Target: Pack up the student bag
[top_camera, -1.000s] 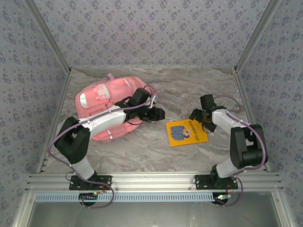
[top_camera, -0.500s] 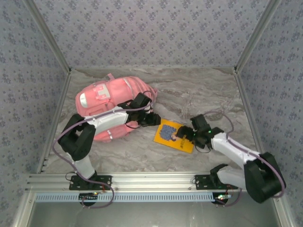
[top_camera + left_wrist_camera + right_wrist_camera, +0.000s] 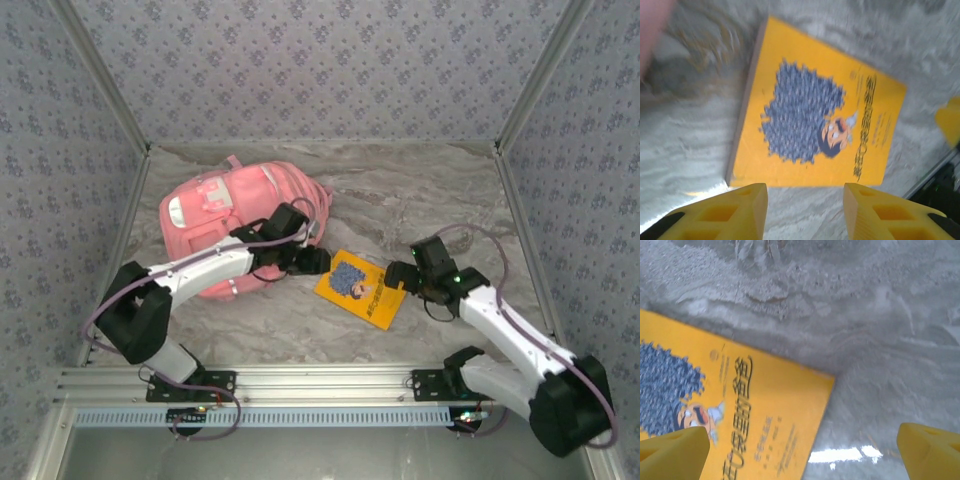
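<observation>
We are reading the step in hand as lifting the yellow book [image 3: 360, 288] off the surface [image 3: 430, 200] so that it can go into the student bag [image 3: 225, 210]. The book is lying flat, cover up, between the two claws, just right of the bag's near right corner. The left claw [image 3: 805, 205] is poised at the book's left edge, fingers partly open and nothing between them. The right claw [image 3: 800, 450] is sitting at the book's right corner, wide open and empty, its fingers straddling that corner in the wrist view. We are judging that a thin book lying flat is offering no side to pinch from above, so one claw should be bracing an edge while the other is working a finger under the opposite edge. Closing should come only once a finger is truly beneath the cover, and slowly, since the smooth surface is likely letting the book slide. The bag is lying at the far left of the surface, front upward: pink fabric, a white-trimmed pocket, a strap loop pointing to the far side, the left arm [image 3: 210, 262] lying across its near right edge. We are not able to tell whether its main compartment is unzipped, so we are flagging that for a check.
</observation>
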You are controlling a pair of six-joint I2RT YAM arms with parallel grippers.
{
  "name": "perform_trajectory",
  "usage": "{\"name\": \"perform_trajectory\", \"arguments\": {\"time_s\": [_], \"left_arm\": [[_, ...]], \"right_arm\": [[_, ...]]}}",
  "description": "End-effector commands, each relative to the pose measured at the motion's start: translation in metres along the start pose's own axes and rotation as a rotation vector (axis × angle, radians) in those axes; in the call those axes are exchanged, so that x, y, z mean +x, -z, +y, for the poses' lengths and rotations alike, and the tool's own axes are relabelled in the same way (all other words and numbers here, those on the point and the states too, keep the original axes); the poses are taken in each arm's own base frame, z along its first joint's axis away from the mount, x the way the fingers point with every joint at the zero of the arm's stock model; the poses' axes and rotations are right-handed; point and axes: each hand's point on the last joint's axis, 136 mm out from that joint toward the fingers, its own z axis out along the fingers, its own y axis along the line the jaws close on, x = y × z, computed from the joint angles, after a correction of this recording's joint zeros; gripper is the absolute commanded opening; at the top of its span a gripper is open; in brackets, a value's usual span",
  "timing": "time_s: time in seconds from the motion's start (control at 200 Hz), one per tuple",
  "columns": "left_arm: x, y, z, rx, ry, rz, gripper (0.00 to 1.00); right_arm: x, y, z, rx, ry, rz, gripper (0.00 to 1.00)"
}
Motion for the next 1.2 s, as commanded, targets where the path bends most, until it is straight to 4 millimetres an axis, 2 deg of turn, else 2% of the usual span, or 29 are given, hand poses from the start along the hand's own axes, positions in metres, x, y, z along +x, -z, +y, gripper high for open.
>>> {"name": "perform_trajectory", "arguments": {"time_s": [0.0,0.07,0.225,0.34,0.43,0.585,0.764,1.024,1.194], "left_arm": [[0.025,-0.011,-0.010,0.024,-0.069,0.083,0.43],[0.036,-0.017,-0.010,0.009,-0.099,0.109,0.42],[0.054,-0.031,-0.001,-0.007,-0.123,0.160,0.40],[0.072,-0.044,0.004,-0.020,-0.161,0.234,0.39],[0.086,-0.055,0.007,-0.032,-0.186,0.290,0.38],[0.088,-0.070,0.017,-0.064,-0.182,0.302,0.38],[0.073,-0.080,0.025,-0.123,-0.187,0.279,0.38],[0.037,-0.073,0.023,-0.150,-0.189,0.216,0.38],[0.038,-0.073,0.029,-0.150,-0.176,0.218,0.38]], "right_arm": [[-0.028,-0.015,0.026,-0.095,0.060,0.000,0.99],[-0.033,-0.032,0.043,-0.170,0.069,0.055,0.99],[-0.036,-0.064,0.057,-0.192,0.133,0.173,0.99],[-0.034,-0.080,0.065,-0.221,0.134,0.229,0.99],[-0.031,-0.084,0.071,-0.237,0.140,0.249,0.98],[-0.018,-0.081,0.075,-0.251,0.151,0.260,0.96],[0.002,-0.072,0.073,-0.304,0.103,0.274,0.94],[0.029,-0.045,0.074,-0.402,0.048,0.282,0.91],[0.041,-0.033,0.082,-0.493,0.023,0.308,0.89]]}}
